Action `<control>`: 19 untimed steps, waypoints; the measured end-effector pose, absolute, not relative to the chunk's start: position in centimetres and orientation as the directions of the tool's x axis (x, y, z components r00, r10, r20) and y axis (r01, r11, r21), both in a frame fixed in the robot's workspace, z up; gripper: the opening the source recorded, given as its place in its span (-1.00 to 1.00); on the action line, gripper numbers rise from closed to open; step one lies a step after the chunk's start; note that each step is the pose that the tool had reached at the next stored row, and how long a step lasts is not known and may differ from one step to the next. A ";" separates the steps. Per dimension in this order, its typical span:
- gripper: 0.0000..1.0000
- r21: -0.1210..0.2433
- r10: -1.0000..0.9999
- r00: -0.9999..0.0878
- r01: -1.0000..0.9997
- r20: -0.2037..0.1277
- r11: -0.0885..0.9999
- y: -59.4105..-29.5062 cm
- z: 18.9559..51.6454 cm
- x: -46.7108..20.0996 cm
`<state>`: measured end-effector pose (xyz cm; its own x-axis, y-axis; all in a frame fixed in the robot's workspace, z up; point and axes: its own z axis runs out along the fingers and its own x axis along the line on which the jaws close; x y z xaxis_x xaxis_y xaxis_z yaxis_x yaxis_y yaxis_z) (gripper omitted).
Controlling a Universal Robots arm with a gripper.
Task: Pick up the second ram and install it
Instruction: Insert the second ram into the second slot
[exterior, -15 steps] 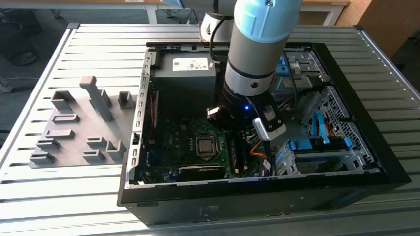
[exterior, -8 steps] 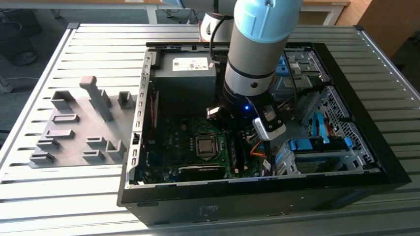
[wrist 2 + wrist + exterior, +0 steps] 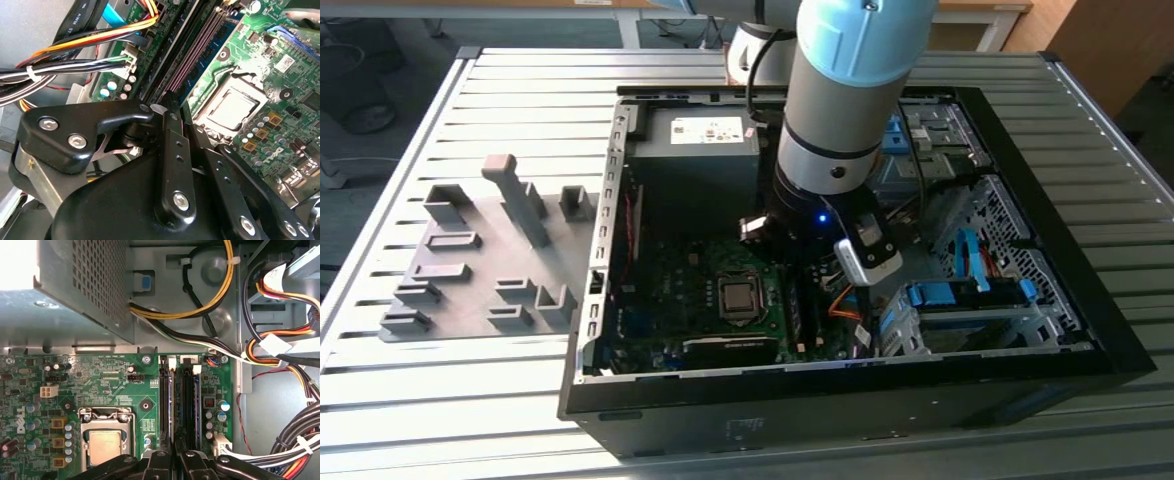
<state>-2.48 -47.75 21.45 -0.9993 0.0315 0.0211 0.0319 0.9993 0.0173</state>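
Observation:
My gripper is low inside the open computer case, over the memory slots beside the processor socket. In both wrist views its black fingers are closed together on a thin edge-on strip, the second ram, which runs in line with the slots. A small pale patch shows between the fingertips in the second wrist view, and the ram stretches away from them as a dark narrow strip. How deep it sits in the slot is hidden. A similar bluish strip stands in a neighbouring slot.
Bundled orange, yellow, black and white cables crowd one side of the slots. The metal power supply box stands past the slot ends, the processor socket on the other side. Outside the case, a grey fixture lies at the exterior view's left.

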 end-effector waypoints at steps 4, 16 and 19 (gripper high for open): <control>-0.72 0.017 0.034 -0.999 0.035 0.021 0.999 -47.8 21.4 -2.4; -0.72 0.023 0.035 -0.999 0.035 0.021 0.999 -47.8 20.9 -2.4; -0.72 0.023 0.035 -0.999 0.035 0.021 0.999 -47.8 20.9 -2.4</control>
